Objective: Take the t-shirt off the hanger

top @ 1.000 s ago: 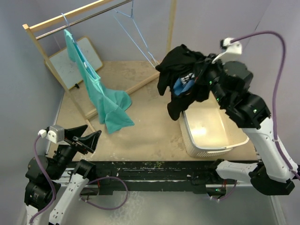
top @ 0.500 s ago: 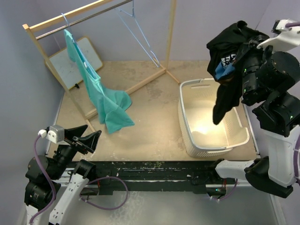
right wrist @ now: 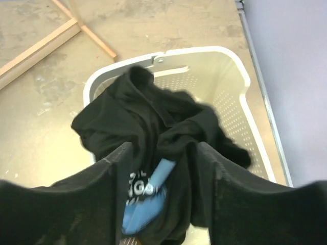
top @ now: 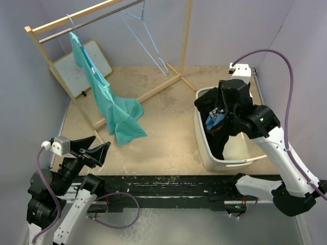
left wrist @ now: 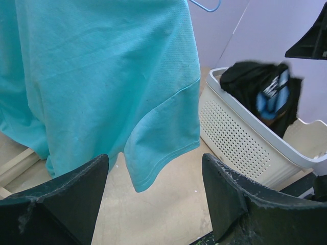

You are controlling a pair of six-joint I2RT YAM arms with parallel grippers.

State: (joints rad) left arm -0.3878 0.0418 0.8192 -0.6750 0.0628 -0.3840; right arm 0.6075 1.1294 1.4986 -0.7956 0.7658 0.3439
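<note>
A teal t-shirt (top: 110, 102) (left wrist: 102, 76) hangs from a light blue hanger (top: 71, 23) at the left end of the rack rail. A second blue hanger (top: 148, 38) hangs bare further right. A black t-shirt (top: 214, 122) (right wrist: 153, 117) (left wrist: 258, 87) with a blue print is falling into the white basket (top: 204, 150) (right wrist: 204, 51). My right gripper (top: 220, 106) (right wrist: 163, 148) hovers just above it, jaws apart, the blurred cloth below them. My left gripper (top: 99, 150) (left wrist: 154, 161) stands open and empty at the near left, facing the teal shirt's hem.
The wooden rack (top: 51, 66) crosses the table's back left, its base bars running along the tabletop. A whiteboard (top: 84, 66) leans behind it. Purple walls close in on the left, back and right.
The right arm carried the black t-shirt from above the table to the basket and lowered it. Its jaws have opened and the shirt is now falling into the basket. The left arm is still.
</note>
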